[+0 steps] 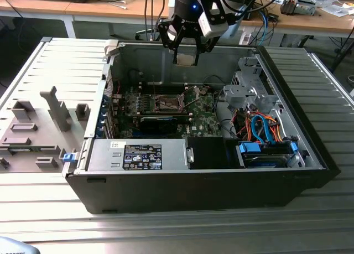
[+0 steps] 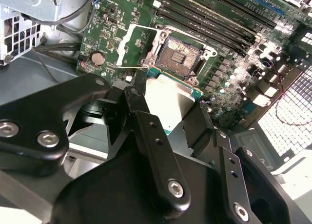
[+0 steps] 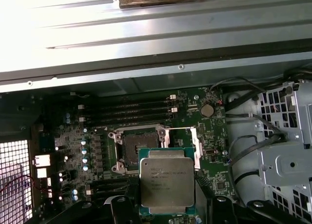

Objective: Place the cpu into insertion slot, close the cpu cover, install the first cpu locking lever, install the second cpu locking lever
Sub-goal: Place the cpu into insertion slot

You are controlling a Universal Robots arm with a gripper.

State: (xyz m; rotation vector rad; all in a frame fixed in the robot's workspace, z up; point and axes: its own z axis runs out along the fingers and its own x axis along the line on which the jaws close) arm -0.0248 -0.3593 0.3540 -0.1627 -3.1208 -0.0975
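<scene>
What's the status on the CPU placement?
Gripper shut on the cpu, hovering above the motherboard. Insertion slot empty, cpu cover flipped open beside it. Nothing lying over the slot.

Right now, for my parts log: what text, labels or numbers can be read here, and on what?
cpu: printed lines on its metal top, too blurred to read.
power supply stickers: print too small to read.
No text can be quoted.

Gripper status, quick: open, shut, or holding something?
Gripper: shut on the cpu, up above the empty insertion slot.
</scene>
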